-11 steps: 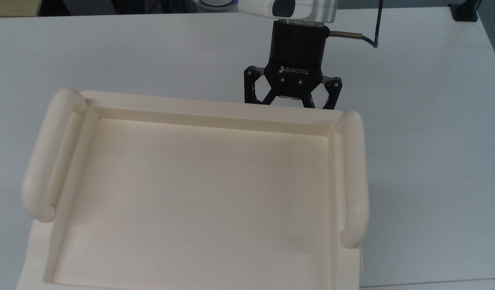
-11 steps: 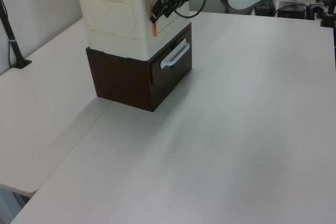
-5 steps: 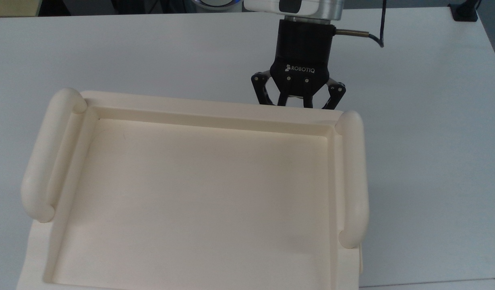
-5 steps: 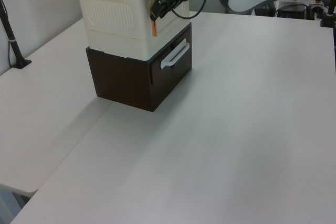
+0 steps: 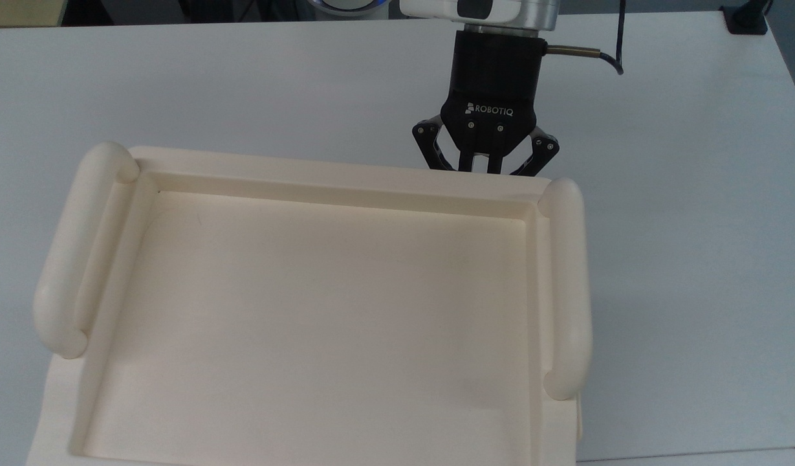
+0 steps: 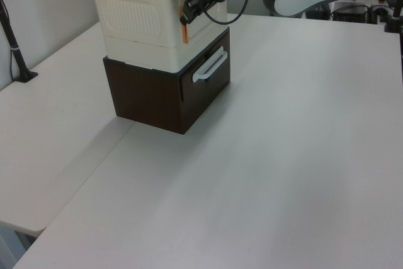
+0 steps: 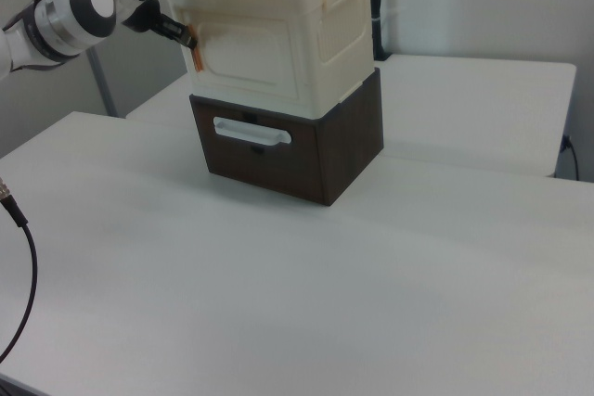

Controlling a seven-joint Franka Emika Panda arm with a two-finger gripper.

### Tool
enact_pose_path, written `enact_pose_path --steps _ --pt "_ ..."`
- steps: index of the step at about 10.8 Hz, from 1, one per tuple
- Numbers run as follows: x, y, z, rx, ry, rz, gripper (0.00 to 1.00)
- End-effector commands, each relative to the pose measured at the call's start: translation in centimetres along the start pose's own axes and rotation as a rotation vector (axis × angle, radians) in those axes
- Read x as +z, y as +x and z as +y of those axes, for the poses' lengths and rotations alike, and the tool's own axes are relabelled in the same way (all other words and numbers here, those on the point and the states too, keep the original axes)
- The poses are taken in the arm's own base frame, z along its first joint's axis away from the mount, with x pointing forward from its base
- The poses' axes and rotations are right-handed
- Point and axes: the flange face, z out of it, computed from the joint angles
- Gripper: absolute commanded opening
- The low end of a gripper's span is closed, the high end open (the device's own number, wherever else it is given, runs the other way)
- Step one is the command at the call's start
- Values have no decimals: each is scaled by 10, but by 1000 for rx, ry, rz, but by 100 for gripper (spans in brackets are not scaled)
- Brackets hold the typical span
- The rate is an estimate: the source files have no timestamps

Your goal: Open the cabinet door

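A robotics lab: bare white tables [image 6: 302, 155] (pushed edge to edge), a robot arm [image 7: 65, 6], trailing cables [image 7: 20, 257].

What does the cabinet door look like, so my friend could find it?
Find the dark brown box on the white table; the cream cabinet sits on top of it. The door is the flat cream panel on the cabinet's front, right above the brown drawer's white handle. Unlike the ribbed side wall, it is smooth, with an orange tab at its edge by the gripper.
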Motion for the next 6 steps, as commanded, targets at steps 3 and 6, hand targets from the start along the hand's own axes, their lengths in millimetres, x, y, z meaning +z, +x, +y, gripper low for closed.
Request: enact_pose_path --steps 3,6 --pt "-20 4 25 26 -60 -46 0" --pt "-19 -8 29 -2 -49 -203 0"
